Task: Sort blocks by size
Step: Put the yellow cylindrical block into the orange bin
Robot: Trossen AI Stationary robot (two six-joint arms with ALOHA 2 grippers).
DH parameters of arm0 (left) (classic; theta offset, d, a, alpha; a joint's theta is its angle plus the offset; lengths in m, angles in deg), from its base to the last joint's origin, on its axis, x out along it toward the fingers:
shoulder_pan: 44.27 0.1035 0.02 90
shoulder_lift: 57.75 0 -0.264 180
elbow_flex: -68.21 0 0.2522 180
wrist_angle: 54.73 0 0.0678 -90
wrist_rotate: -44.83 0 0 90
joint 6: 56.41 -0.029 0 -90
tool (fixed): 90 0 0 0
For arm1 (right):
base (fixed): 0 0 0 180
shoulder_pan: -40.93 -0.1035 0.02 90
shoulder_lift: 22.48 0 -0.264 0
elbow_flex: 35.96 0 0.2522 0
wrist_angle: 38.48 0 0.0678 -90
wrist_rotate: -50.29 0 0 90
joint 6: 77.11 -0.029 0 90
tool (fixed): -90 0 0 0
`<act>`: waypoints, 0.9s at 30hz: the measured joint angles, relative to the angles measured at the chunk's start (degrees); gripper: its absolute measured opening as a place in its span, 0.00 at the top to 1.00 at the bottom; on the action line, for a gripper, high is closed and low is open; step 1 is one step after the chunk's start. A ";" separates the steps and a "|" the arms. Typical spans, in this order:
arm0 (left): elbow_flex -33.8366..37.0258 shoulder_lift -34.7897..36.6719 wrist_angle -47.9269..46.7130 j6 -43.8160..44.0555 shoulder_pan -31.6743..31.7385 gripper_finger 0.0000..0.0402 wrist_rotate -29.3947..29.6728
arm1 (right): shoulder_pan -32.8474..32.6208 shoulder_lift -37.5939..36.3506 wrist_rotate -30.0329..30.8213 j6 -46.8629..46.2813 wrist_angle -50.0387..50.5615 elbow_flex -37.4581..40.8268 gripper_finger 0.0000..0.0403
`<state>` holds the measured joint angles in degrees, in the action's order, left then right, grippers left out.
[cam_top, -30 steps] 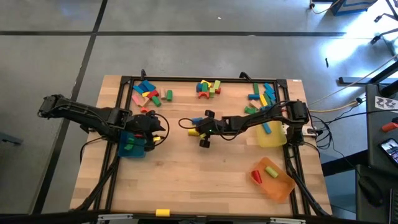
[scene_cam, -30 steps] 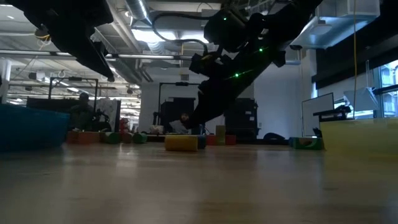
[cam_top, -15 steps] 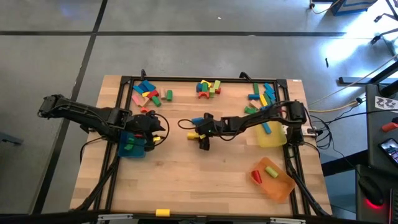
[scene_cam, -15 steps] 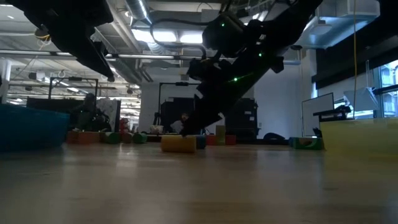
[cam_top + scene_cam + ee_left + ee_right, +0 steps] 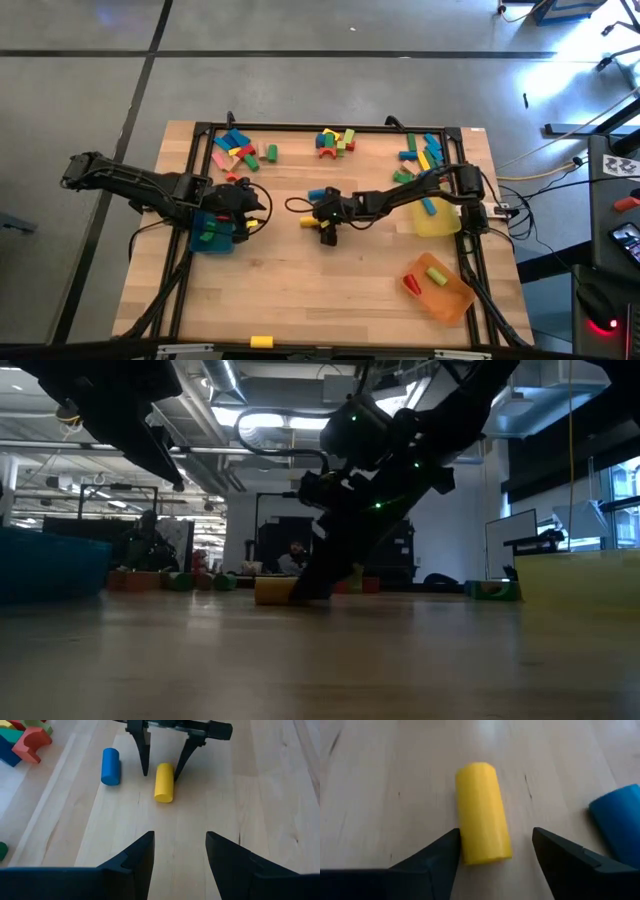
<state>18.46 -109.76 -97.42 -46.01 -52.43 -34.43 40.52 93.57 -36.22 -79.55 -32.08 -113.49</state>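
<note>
Small yellow wooden cylinder (image 5: 482,814) lies on its side on the bare wooden desk (image 5: 330,290), near the middle, with a blue wooden cylinder (image 5: 110,766) just beside it, apart. We see the right pincer (image 5: 161,769) lowered over the yellow one, one dark finger on each side, jaws wide and not yet touching it; it has hold of nothing. In the right wrist view the cylinder sits squarely between the fingers (image 5: 427,864). We judge the step in hand to be the closing grasp on this piece. The left pincer (image 5: 178,855) hovers above the teal shallow tray (image 5: 207,243) on the left side, fingers spread and empty, looking across at the right arm's work. For progress: the teal tray holds a few blocks, green and red as far as we can tell; the yellow tray (image 5: 438,219) by the right arm's base carries a blue bar (image 5: 429,206) at its edge; the orange tray (image 5: 440,290) at the near right holds a yellow-green piece and a red one. Left to do: three loose heaps of mixed painted blocks (image 5: 335,141) along the far edge, plus one yellow block (image 5: 261,342) at the near rim. We reckon the sorting is early, most pieces unsorted.
</note>
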 joint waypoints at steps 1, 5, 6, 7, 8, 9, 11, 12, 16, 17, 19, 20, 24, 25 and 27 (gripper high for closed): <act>0.00 0.00 -0.07 0.00 0.00 0.60 0.00 | 0.00 0.24 -0.02 0.06 -0.44 -0.07 0.42; 0.00 0.00 -0.16 0.04 0.00 0.60 0.00 | 0.00 0.28 -0.09 0.62 -0.18 0.00 0.50; 0.00 0.00 -0.15 0.03 0.00 0.60 0.00 | 0.00 0.28 -0.08 1.04 -0.16 0.00 0.52; 0.00 0.00 -0.03 0.02 0.00 0.60 0.00 | 0.02 0.28 -0.09 1.33 -0.19 0.00 0.54; 0.00 0.00 -0.06 0.03 0.00 0.60 0.00 | 0.02 0.28 -0.08 1.42 -0.41 0.00 0.56; 0.00 0.00 -0.11 0.04 0.00 0.60 0.00 | 0.02 0.28 -0.07 1.42 -0.56 0.00 0.58; 0.00 0.00 -0.09 0.04 0.00 0.60 0.00 | 0.02 0.28 -0.07 1.45 -0.48 0.00 0.62; 0.00 0.00 -0.09 0.04 0.00 0.60 0.00 | 0.02 0.28 -0.08 1.44 -0.44 -0.02 0.63; 0.00 0.00 -0.08 0.06 0.00 0.60 0.00 | 0.04 0.28 -0.07 2.15 -0.44 -0.02 0.66; 0.00 0.00 -0.09 0.07 0.00 0.60 0.00 | 0.04 0.28 -0.07 2.49 -0.44 -0.02 0.65; 0.00 0.00 -0.07 0.07 0.00 0.60 0.00 | 0.04 0.28 -0.07 2.70 -0.38 -0.02 0.63; 0.00 0.00 -0.07 0.07 0.00 0.60 0.00 | 0.04 0.27 -0.08 2.71 -0.34 -0.02 0.62; 0.00 0.00 -0.07 0.07 0.00 0.60 0.00 | 0.04 -0.92 -0.07 2.95 0.22 -0.02 0.63; 0.00 0.00 -0.09 0.07 0.00 0.60 0.00 | 0.04 -1.57 -0.07 3.07 0.58 -0.02 0.64; 0.00 0.00 -0.09 0.07 0.00 0.60 0.00 | 0.04 -3.01 -0.07 3.58 1.32 -0.02 0.66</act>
<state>18.46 -109.76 -97.50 -45.95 -52.43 -34.43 40.57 90.57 -36.29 -75.97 -30.76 -113.51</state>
